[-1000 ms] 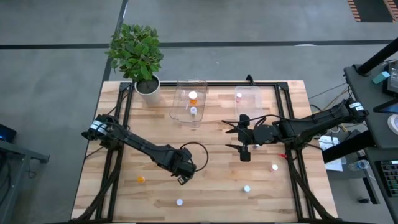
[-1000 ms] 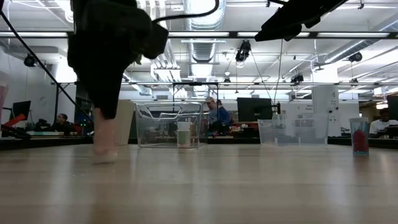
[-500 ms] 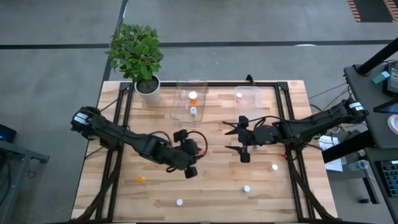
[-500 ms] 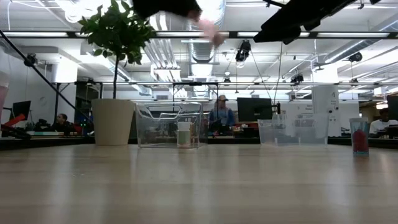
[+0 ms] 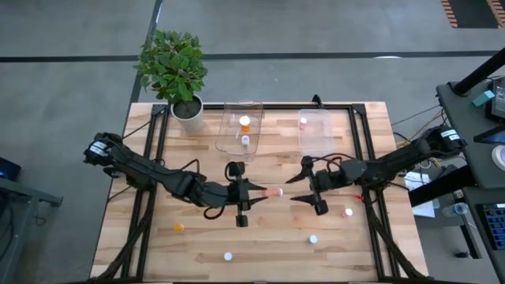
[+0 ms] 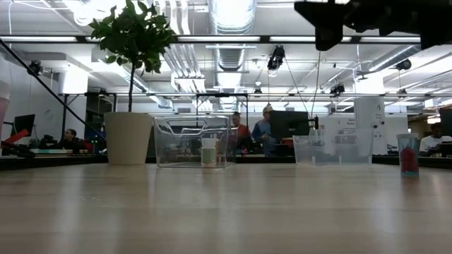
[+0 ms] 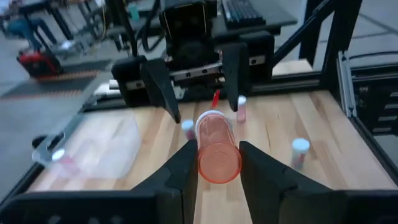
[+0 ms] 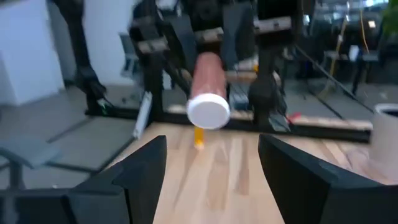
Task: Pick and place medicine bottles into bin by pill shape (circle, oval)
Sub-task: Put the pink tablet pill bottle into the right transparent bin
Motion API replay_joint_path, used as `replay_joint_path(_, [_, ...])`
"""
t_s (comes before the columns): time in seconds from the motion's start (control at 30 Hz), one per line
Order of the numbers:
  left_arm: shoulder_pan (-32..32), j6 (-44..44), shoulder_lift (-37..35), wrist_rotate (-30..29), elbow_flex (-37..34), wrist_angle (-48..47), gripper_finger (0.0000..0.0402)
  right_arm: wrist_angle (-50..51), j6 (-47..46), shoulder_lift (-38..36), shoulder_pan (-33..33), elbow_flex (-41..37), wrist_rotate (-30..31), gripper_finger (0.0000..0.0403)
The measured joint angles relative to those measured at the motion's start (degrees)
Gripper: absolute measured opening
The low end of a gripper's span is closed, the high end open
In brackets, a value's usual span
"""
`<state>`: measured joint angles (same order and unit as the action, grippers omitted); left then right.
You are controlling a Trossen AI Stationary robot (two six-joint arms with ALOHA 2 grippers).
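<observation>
A pinkish medicine bottle with a white cap (image 5: 273,192) is lying level above the middle of the wooden table (image 5: 363,244), cap end pointing at the right arm. The left gripper (image 5: 259,190) is clamping it between its fingers (image 7: 186,163). The right gripper (image 5: 304,183) is facing it, just beside the cap, jaws spread wide and grasping nothing. Other bottles are standing on the table near the front edge (image 5: 313,239). Two clear tubs (image 5: 239,126) are sitting at the back, beside a potted plant (image 5: 173,67).
</observation>
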<state>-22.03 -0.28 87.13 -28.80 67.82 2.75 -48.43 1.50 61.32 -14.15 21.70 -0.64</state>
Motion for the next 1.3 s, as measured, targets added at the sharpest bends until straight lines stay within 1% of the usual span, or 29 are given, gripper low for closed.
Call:
replay_joint_path(0.13, [0.4,4.0,0.0,0.0,-1.7,6.3,0.0084,-7.8,0.5,2.9,0.0,-0.8,-1.2,0.0244])
replay_joint_path(0.23, [0.7,6.4,0.0,0.0,-1.7,8.0,0.0084,-10.5,1.2,5.3,0.0,0.4,-1.1,0.0244])
replay_joint_path(0.4, [1.0,8.0,0.0,0.0,-1.7,8.8,0.0084,-11.1,3.2,8.2,0.0,3.9,-0.9,0.0244])
replay_joint_path(0.63, [1.0,8.4,0.0,0.0,-1.7,8.8,0.0084,-11.1,4.7,9.7,0.0,6.5,-0.9,0.0239])
replay_joint_path(0.87, [1.0,8.6,0.0,0.1,-1.7,8.8,0.0083,-11.0,4.6,9.6,0.0,6.5,-0.9,0.0196])
replay_joint_path(1.13, [1.0,9.7,0.0,0.3,-1.7,8.8,0.0084,-11.0,4.6,9.7,0.0,6.5,-0.5,0.0129])
replay_joint_path(1.23, [1.0,9.9,0.1,0.4,-1.7,8.8,0.0090,-11.0,4.6,9.7,0.0,6.5,-0.5,0.0106])
replay_joint_path(1.3, [1.2,9.9,0.1,0.4,-1.7,8.8,0.0097,-10.9,4.6,9.6,0.1,6.5,-0.5,0.0100])
